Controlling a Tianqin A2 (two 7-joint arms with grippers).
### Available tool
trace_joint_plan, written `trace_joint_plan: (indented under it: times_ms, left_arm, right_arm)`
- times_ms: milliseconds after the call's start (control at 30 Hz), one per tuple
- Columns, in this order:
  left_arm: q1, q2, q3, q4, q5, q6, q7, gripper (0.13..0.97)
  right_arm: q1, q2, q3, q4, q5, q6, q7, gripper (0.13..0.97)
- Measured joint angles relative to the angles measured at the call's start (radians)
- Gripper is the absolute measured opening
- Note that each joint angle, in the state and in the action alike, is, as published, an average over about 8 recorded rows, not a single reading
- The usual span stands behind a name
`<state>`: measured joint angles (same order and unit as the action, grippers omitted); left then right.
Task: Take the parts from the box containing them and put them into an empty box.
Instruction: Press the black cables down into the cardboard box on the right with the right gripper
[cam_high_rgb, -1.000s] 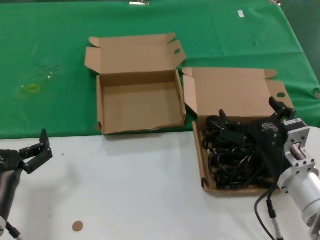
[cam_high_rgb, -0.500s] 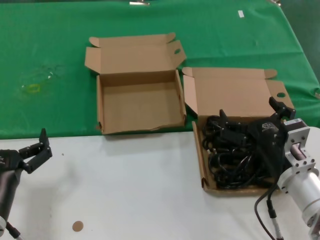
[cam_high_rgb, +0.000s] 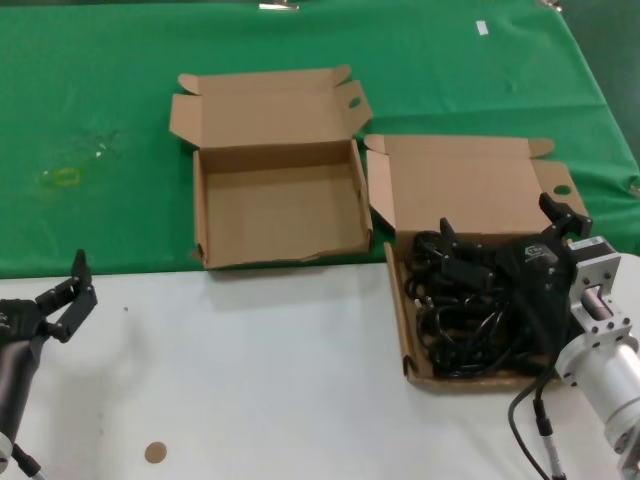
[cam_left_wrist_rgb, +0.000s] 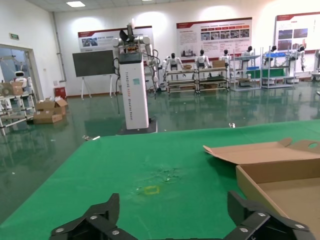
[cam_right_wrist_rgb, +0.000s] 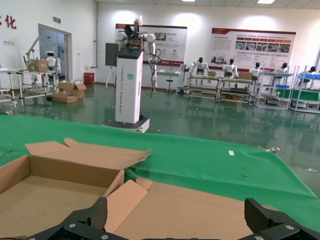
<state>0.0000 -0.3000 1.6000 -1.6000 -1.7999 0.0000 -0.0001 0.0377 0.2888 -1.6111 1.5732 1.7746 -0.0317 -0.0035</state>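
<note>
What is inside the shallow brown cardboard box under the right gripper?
Black looped power cords fill the shallow brown cardboard box. The open right gripper hangs over them, hiding some cords and the floor.

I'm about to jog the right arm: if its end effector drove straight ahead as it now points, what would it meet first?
Most likely the upright lid panel of the cord-filled box. The right end effector hangs open above the power cords, aimed away from the robot at that panel; its height is hard to judge, so it might pass over.
</note>
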Motion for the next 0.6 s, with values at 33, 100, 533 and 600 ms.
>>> trace_joint_plan:
  times_ms: [33,100,533,600]
  left_arm:
    - [0.000,0.000,0.000,0.000,0.000,0.000,0.000,0.814]
    - [0.000,0.000,0.000,0.000,0.000,0.000,0.000,0.778]
    - [0.000,0.000,0.000,0.000,0.000,0.000,0.000,0.502]
    - [0.000,0.000,0.000,0.000,0.000,0.000,0.000,0.453]
  right_arm:
    - [0.000,0.000,0.000,0.001,0.000,0.000,0.000,0.966]
    - [-0.002,0.003,-0.002,0.002,0.001,0.001,0.000,0.966]
    - [-0.003,0.160,-0.129,0.042,0.052,0.045,0.037,0.966]
    - [0.003,0.209,-0.162,0.050,0.063,0.046,0.043,0.966]
